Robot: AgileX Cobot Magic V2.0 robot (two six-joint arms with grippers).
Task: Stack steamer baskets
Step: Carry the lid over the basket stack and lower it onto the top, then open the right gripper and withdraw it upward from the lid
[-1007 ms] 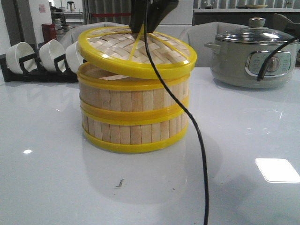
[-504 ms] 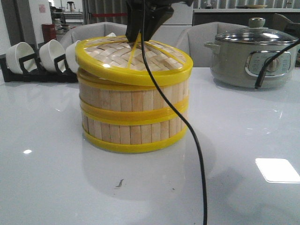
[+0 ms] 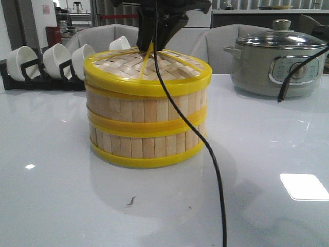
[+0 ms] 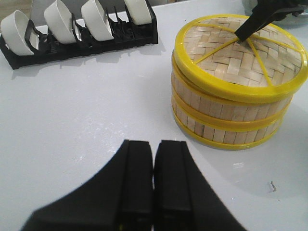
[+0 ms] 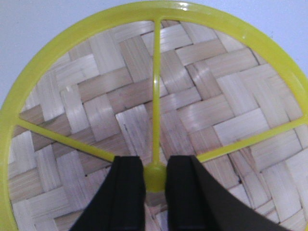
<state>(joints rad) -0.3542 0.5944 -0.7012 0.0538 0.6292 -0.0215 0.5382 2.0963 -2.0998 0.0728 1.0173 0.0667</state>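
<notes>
White table [image 3: 46,206] bears two steamer baskets [image 3: 146,121], stacked one on other, centre of table; woven lid [image 3: 149,72] sits level on top. Electric pot [image 3: 277,64] far right, partly in left wrist view too. Bowl rack [image 4: 79,36] with four white bowls [image 4: 96,19], clearest in left wrist view. Right wrist view shows right gripper [image 5: 155,180] clamped on lid's yellow knob [image 5: 155,182]. Left gripper [image 4: 153,187] pressed closed, holding nothing, apart from stack.

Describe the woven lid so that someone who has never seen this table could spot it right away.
Find the bamboo stack in the middle of the white table: two steamer baskets, one on the other. The lid is the flat round piece on top, with the right gripper closed on its central knob. Unlike the slatted baskets below, it is woven, with a yellow rim and yellow spokes.
</notes>
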